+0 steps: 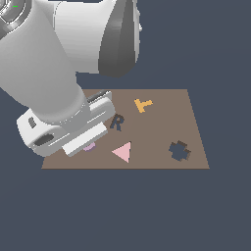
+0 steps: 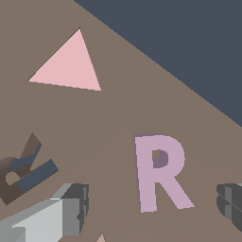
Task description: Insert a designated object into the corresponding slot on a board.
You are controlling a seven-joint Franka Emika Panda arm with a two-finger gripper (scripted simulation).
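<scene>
One lilac R piece [image 2: 158, 171] lies flat on the board [image 1: 162, 127], between the spread fingers of the gripper [image 2: 153, 208], not yet grasped. Near it, the R-shaped slot [image 1: 117, 122] is unfilled. Grasp, transfer and insertion all remain.

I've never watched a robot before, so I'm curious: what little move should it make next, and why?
Probably lower straight down and close on the lilac R. The gripper looks open, one finger on each side of the piece, which lies flat on the board, not yet gripped.
</scene>
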